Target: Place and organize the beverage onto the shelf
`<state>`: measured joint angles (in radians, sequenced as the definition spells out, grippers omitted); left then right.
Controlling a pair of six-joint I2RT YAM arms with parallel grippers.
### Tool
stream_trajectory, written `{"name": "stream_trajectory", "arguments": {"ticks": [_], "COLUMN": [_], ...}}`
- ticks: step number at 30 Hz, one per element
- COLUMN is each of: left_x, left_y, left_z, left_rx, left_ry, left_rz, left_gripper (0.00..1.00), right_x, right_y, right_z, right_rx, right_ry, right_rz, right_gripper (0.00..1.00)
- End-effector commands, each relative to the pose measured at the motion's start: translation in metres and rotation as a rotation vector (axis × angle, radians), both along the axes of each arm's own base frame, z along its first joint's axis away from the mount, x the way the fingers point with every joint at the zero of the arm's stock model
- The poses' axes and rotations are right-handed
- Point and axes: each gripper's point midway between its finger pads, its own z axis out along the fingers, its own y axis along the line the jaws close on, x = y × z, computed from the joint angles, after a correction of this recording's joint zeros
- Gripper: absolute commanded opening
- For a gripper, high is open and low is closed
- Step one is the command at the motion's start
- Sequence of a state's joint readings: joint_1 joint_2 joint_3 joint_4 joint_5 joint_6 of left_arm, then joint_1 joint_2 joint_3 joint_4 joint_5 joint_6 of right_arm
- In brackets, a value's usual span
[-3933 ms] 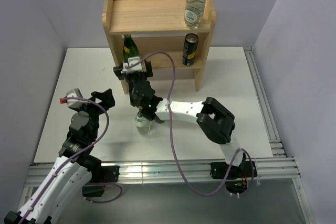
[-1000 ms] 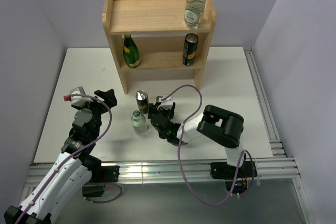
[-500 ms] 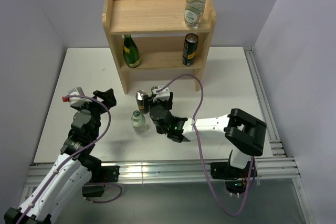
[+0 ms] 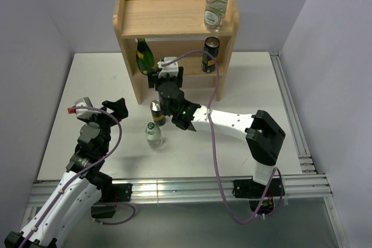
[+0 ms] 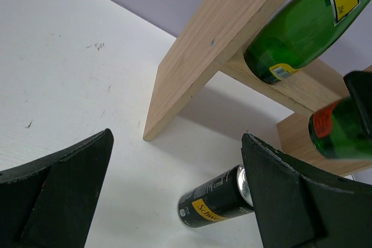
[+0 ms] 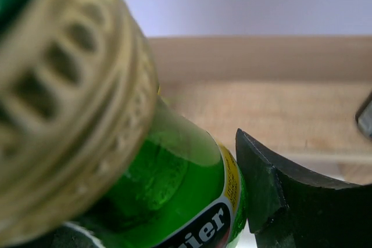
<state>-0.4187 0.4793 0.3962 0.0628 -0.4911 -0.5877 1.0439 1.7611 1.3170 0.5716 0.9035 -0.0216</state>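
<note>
Three on the shelf (image 4: 168, 18): clear bottle (image 4: 215, 7), green bottle (image 4: 143, 56), can (image 4: 210, 54); right hand (image 4: 167, 78) clamps a second green bottle (image 6: 174, 187), left hand (image 5: 177, 143) agape.

Shelf (image 4: 168, 18): pale natural wood, fine grain.
Table (image 4: 256, 85): white, faint scuffs.
Top-board bottle (image 4: 215, 5), 1 o'clock: clear glass, green cap.
Lower-tier bottle (image 4: 144, 56), 11 o'clock: dark green, yellow label.
Lower-tier can (image 4: 210, 54): black, yellow marks.
Table can (image 5: 216, 201): black, yellow band with script.
Table bottle (image 4: 154, 135): clear, green cap.
Held bottle (image 6: 168, 184): bright green, ribbed gold cap, yellow-edged label.
Left gripper (image 5: 177, 140): matte black.
</note>
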Motion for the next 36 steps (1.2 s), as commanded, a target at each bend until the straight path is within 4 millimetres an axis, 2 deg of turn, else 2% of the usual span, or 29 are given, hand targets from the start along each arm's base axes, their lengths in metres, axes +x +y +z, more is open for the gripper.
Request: {"name": "stream_trajectory", "arguments": {"ticks": [1,2,7,17,26,36], "left_x": [-0.001,-0.001,-0.001,-0.003,-0.002,0.000], "left_y": [-0.001,-0.001,-0.001,0.000,0.000,-0.001], "left_z": [0.004,0.005,0.004,0.005,0.004,0.002], "left_rx": [-0.001,-0.002,-0.002,-0.004,-0.002,0.000], "left_ry": [-0.018,-0.021,-0.022,-0.026,-0.022,-0.017], "left_rz": [-0.005,-0.007,-0.008,-0.005,-0.002,-0.004], "left_gripper": [0.99,0.99,0.99,0.99,0.99,0.99], "right_x": [0.018,0.021,0.039,0.054,0.071,0.085], "right_y": [-0.002,-0.002,-0.002,-0.003,-0.016,-0.021], "right_z": [0.057,0.063,0.064,0.078,0.089,0.079], "right_rx": [0.082,0.090,0.075,0.078,0.100,0.114], "right_ry": [-0.097,-0.106,-0.109,-0.143,-0.159,-0.143], "right_rz": [-0.013,-0.015,-0.030,-0.044,-0.079,-0.086], "right_gripper": [0.00,0.00,0.00,0.00,0.00,0.00]}}
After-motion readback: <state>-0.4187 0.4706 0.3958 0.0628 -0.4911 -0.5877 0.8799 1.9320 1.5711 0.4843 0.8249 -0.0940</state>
